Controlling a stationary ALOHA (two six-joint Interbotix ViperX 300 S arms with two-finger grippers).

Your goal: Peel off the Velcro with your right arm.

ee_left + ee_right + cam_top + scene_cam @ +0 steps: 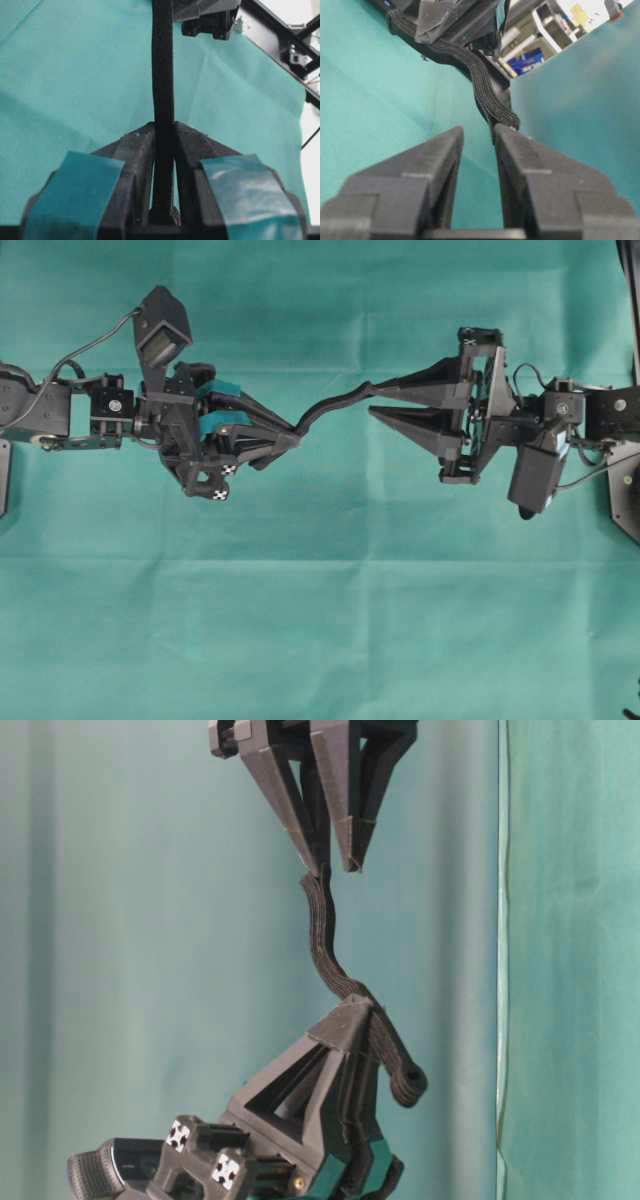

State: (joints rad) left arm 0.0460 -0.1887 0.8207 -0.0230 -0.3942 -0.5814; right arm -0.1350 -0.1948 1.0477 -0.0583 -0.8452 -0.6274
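Observation:
The Velcro (325,408) is a black strap stretched in the air between the two arms. My left gripper (290,435), with teal pads, is shut on one end of it; the wrist view shows the strap (163,65) pinched between the fingertips of that gripper (164,127). A short tail (408,1082) curls out behind that grip. My right gripper (374,400), all black, stands open with a gap between its fingers. The strap's free end (502,117) rests against the tip of one finger (520,150), not between the two. From table level the right gripper (335,868) hangs above the strap (320,935).
Teal cloth (320,620) covers the table, and a teal curtain (570,960) hangs at the back. Black cables (75,365) loop at the left arm's wrist. A black frame (630,300) stands at the right edge.

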